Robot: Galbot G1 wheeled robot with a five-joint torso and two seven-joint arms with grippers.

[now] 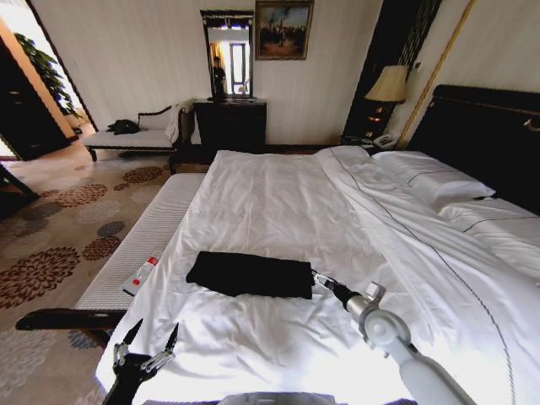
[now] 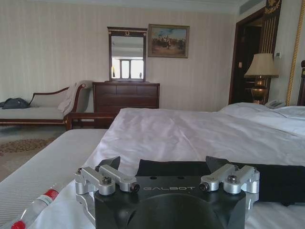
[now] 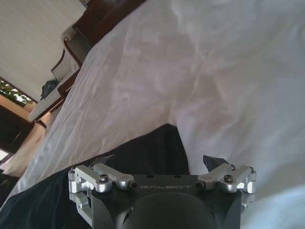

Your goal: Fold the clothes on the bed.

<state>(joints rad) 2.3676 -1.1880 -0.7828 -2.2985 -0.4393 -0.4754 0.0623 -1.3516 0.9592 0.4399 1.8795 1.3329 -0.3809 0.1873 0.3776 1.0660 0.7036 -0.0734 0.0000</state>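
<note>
on the left, a bottle [image 1: 141,275] with a red cap lies on the bench [image 1: 135,245] at the bed's foot, apart from the work. the left gripper [image 1: 150,339] hangs low at the near edge of the bed [image 1: 278,202], fingers spread and holding nothing, with the shirt [image 1: 251,274] beyond it and a little to its right. the shirt lies on the white duvet as a flat dark rectangle, already folded by the look of it, its long axis running across the bed from left to right. at its right end sits the right gripper [image 1: 315,278], just beside or touching the short edge, clearly the nearer of the two; any further fold would probably start from that end.

the left wrist view looks along the duvet and shows the shirt [image 2: 267,179] as a low dark band past the spread fingers. the right wrist view looks down and shows the shirt [image 3: 119,171] lying under and between the right gripper's [image 3: 159,164] parted fingers, nothing pinched there.
</note>
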